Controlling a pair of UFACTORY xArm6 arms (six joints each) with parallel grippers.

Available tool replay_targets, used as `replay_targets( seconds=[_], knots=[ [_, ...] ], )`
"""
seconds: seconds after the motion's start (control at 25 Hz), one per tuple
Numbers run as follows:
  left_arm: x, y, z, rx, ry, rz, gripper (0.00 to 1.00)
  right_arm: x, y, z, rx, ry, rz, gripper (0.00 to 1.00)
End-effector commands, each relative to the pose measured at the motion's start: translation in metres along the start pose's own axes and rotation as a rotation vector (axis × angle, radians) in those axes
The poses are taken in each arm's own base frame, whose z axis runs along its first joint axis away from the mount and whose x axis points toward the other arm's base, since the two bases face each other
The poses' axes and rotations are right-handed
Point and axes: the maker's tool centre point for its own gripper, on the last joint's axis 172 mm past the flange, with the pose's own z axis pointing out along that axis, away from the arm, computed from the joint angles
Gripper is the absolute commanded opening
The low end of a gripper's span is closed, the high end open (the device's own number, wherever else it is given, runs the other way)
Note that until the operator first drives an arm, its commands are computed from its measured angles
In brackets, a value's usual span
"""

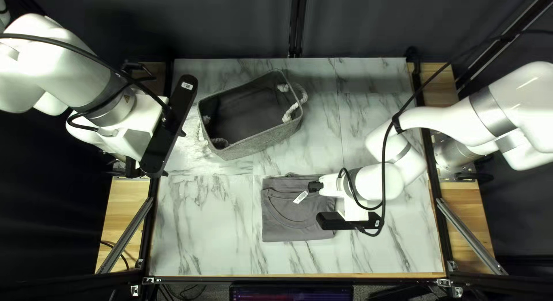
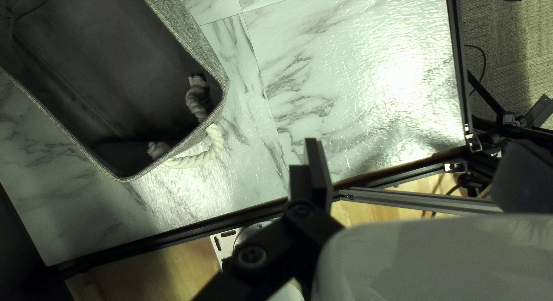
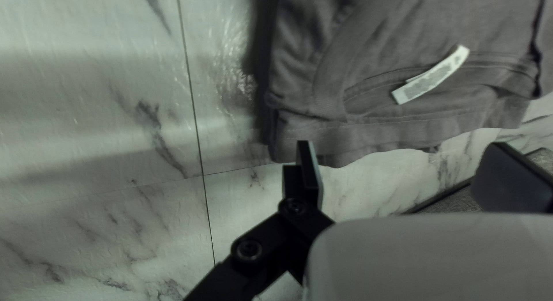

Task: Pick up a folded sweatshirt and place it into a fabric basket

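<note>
Right gripper point(image 1: 315, 187), fingers apart, above folded sweatshirt point(image 1: 288, 220)

Robotics lab: left arm point(image 1: 78, 67), right arm point(image 1: 452, 122), dark curtain point(image 1: 230, 24).

Basket point(image 1: 260, 142) behind sweatshirt point(image 1: 285, 220), on table point(image 1: 201, 232)

A dark curtain point(image 1: 230, 24) is hanging behind the marbled table point(image 1: 201, 232). 2 wooden surfaces point(image 1: 124, 197) are flanking its left and right edges. Past the near edge, a screen point(image 1: 291, 293) is glowing and what is probably carpet point(image 2: 512, 53) is showing. Light is glaring by the left edge.
</note>
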Motion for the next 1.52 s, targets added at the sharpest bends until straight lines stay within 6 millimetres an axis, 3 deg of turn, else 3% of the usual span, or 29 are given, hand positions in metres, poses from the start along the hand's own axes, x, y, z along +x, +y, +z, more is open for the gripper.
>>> replay_targets(
  seconds=[0.04,0.32,0.72,1.52],
  knots=[
    [0.0,0.0,0.0,0.0,0.0,0.0,1.0,-0.009,-0.009,0.009,-0.046,-0.004,-0.027,1.0],
    [0.0,0.0,0.0,0.0,0.0,0.0,1.0,-0.018,-0.012,0.028,-0.087,-0.008,-0.032,1.0],
    [0.0,0.0,0.0,0.0,0.0,0.0,1.0,-0.027,-0.02,0.032,-0.084,-0.019,-0.004,1.0],
    [0.0,0.0,0.0,0.0,0.0,0.0,1.0,-0.023,-0.02,0.054,-0.071,-0.005,-0.015,1.0]
  ],
)
